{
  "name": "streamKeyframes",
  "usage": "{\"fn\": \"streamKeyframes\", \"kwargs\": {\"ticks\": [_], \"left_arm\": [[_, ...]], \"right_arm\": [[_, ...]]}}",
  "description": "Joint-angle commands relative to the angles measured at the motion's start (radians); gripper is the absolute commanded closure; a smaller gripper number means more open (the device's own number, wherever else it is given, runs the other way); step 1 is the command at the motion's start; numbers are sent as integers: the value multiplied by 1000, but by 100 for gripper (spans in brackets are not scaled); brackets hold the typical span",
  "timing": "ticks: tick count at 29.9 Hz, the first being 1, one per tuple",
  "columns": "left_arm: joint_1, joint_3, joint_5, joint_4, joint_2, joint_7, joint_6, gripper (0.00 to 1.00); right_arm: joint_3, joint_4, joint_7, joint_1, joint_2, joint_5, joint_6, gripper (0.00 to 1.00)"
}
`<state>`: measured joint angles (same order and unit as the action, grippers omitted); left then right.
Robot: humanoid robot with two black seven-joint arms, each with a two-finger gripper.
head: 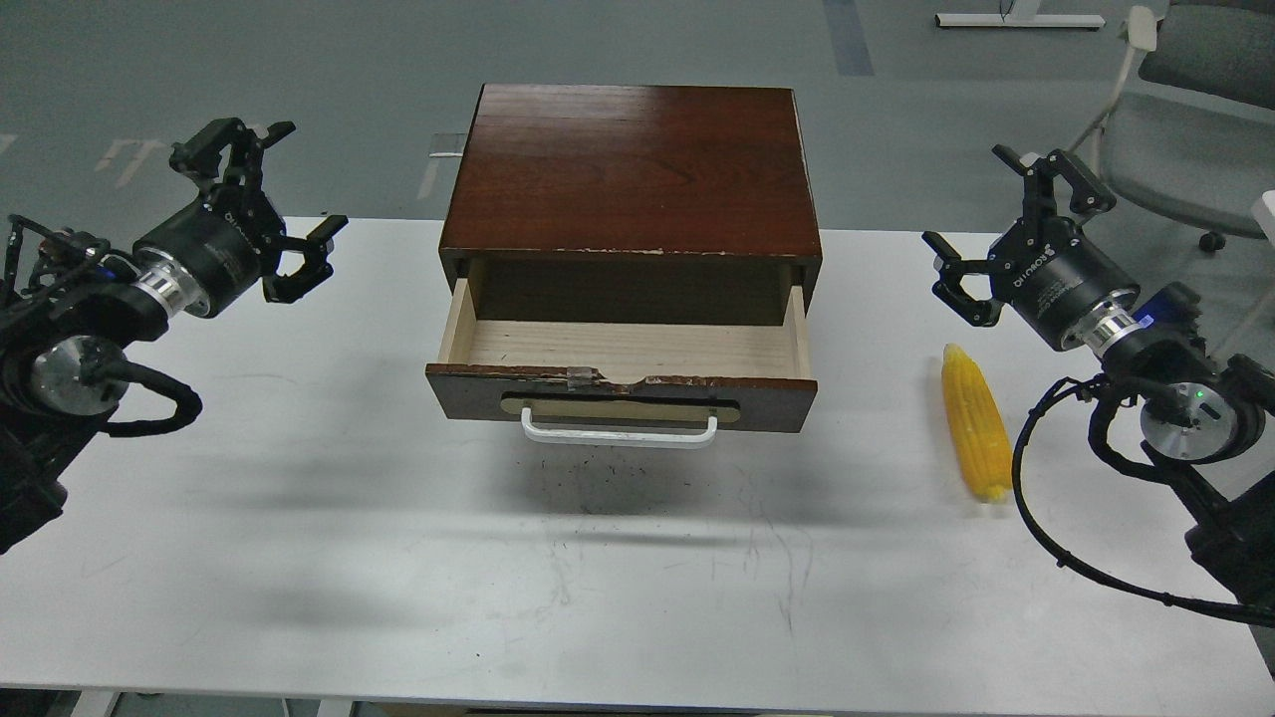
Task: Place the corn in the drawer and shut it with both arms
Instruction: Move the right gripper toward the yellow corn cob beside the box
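Observation:
The dark brown drawer (623,388) is pulled out of its wooden cabinet (633,169) at the table's middle, its pale wood inside bare, its white bar handle (619,431) facing me. The yellow corn (976,423) lies on the table to the right of the drawer, tapered end pointing away. My right gripper (1006,214) hovers open high above the table behind the corn, holding nothing. Far to the left of the drawer my left gripper (289,179) hangs open over the table's left edge, also holding nothing.
The white table (598,578) stretches wide in front of the drawer. A grey office chair (1185,119) stands behind the right arm on the grey floor. Black cables (1056,518) loop from the right arm onto the table beside the corn.

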<state>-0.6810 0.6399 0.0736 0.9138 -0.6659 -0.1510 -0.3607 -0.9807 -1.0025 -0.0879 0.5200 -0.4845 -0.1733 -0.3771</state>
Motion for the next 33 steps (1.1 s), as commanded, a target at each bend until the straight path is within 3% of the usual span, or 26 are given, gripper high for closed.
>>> {"fn": "streamKeyframes", "kwargs": {"ticks": [1, 4, 18, 33], "left_arm": [[18, 7, -1, 0, 6, -10, -10, 0], [18, 9, -1, 0, 5, -36, -14, 0], [14, -9, 12, 2, -6, -38, -87, 0], [-11, -8, 15, 11, -1, -35, -89, 0]], "right_arm": [[1, 2, -1, 0, 0, 0, 0, 0], [2, 2, -1, 5, -3, 0, -3, 0], [13, 1, -7, 31, -13, -2, -6, 0], [16, 12, -9, 86, -13, -2, -2, 0]]}}
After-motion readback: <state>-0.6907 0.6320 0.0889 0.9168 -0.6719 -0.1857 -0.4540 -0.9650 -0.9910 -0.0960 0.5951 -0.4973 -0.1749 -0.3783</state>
